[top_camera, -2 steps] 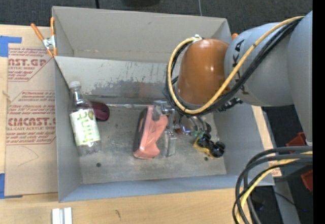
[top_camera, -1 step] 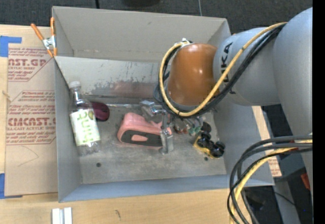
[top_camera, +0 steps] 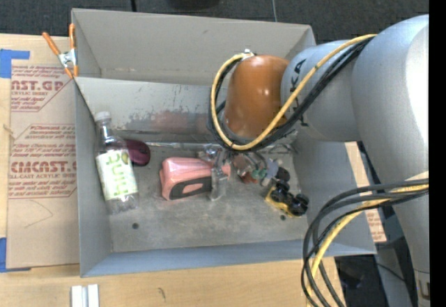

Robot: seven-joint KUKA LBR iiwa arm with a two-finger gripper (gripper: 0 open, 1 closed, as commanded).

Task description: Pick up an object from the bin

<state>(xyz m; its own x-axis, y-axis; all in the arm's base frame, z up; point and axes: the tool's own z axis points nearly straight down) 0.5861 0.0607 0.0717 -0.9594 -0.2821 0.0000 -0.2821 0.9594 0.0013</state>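
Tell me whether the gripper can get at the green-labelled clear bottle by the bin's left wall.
Probably yes. The bottle lies uncovered, nothing on top. The gripper is at the pink and black object; coming from above looks free, though the bin's left wall is close.

The arm [top_camera: 362, 90] reaches in from the right, its orange-covered wrist [top_camera: 254, 93] bent down, gripper [top_camera: 217, 175] low.

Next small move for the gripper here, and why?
Probably nudge toward the bottle: the gripper sits at the far end of the pink and black thing mid-bin, not over its middle, and small black bits crowd the other side.
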